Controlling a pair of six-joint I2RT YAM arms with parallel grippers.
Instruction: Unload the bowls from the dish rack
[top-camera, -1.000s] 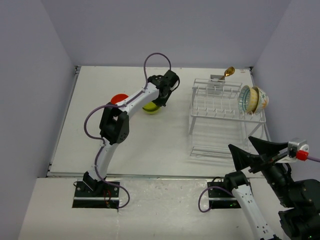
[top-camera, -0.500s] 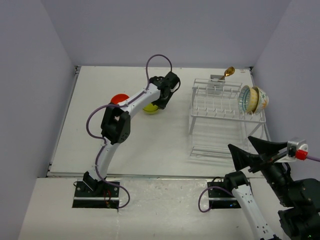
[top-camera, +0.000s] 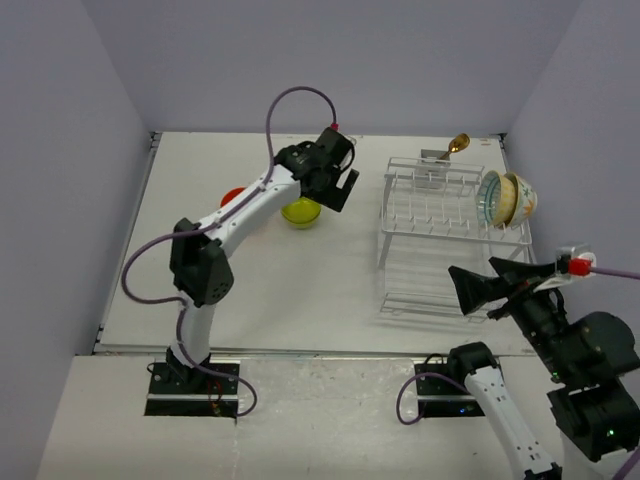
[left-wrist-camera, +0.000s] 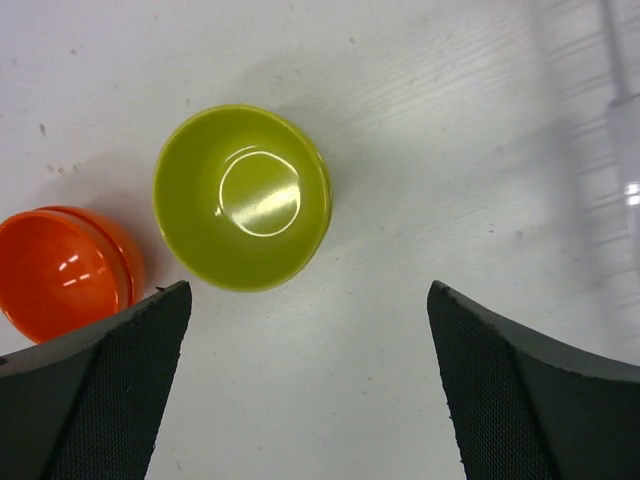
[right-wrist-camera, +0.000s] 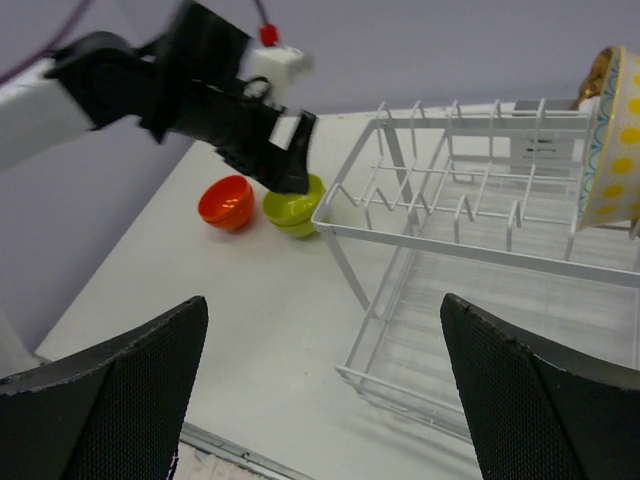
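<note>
A lime-green bowl (top-camera: 301, 212) (left-wrist-camera: 243, 197) stands upright on the table, with an orange-red bowl (top-camera: 231, 196) (left-wrist-camera: 65, 270) just to its left. My left gripper (top-camera: 343, 176) (left-wrist-camera: 308, 295) hovers above and slightly right of the green bowl, open with nothing between its fingers. The white dish rack (top-camera: 450, 235) (right-wrist-camera: 480, 250) stands on the right. A cream patterned bowl (top-camera: 510, 198) (right-wrist-camera: 615, 140) stands on edge in its upper tier's right end. My right gripper (top-camera: 472, 268) (right-wrist-camera: 322, 300) is open and empty, raised near the rack's front edge.
A gold spoon (top-camera: 458, 144) sticks out of the cutlery holder (top-camera: 435, 170) at the rack's back. Purple walls close in the table on the left, back and right. The left arm's purple cable (top-camera: 290, 100) loops above the gripper.
My left gripper opened, let go of the lime-green bowl and lifted off it; the bowl now rests on the table. The right gripper shifted slightly left.
</note>
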